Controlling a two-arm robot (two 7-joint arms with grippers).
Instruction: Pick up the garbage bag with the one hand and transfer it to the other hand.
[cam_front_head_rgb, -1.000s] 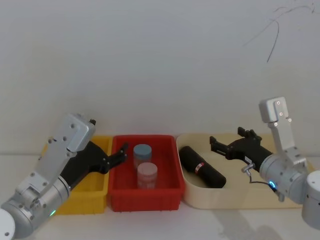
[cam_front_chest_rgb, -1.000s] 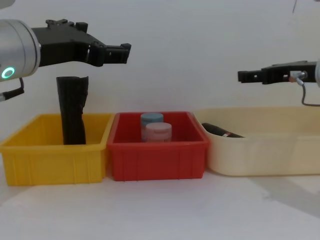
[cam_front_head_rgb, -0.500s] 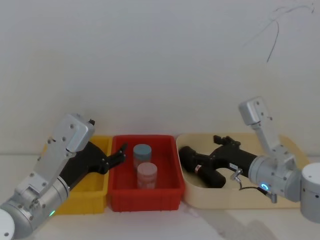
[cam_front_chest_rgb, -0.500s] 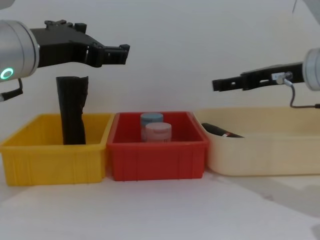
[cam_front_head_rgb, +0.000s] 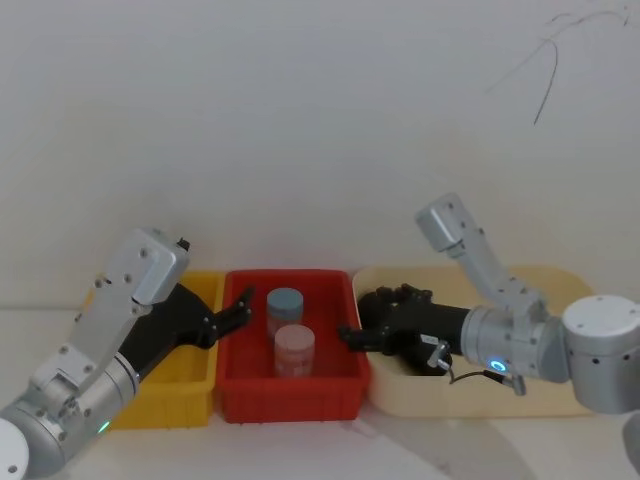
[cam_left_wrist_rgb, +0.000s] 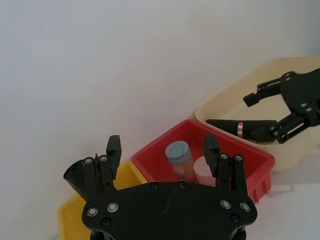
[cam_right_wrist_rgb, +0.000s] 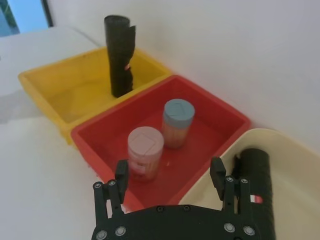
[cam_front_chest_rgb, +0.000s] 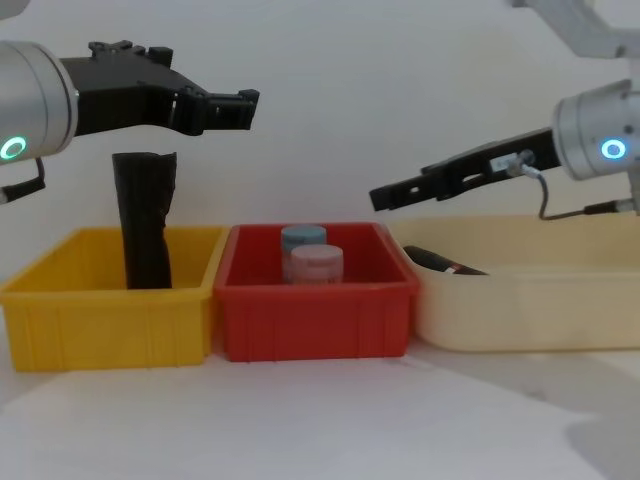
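The garbage bag (cam_front_head_rgb: 378, 310) is found lying flat in the cream tray (cam_front_head_rgb: 560, 400), label band uppermost, directly beneath the right pincer (cam_front_chest_rgb: 382, 198) and clear of its fingertips. The right pincer (blue-lit wrist) is held above the tray's near-left end, tips over the rim shared with the red bin (cam_front_chest_rgb: 315, 320); its jaws are seen spread wide in the right wrist view, gripping nothing. This posture is judged an approach, not a grasp. The left pincer (cam_front_chest_rgb: 245, 97) (green-lit wrist) is parked high above the yellow bin (cam_front_chest_rgb: 105, 310), jaws wide and empty, presumably kept ready for the handover. A second black roll (cam_front_chest_rgb: 145, 220) stands upright below it.

Against the earlier frames, the right pincer has been carried leftward and lowered toward the bag; the left is unchanged.
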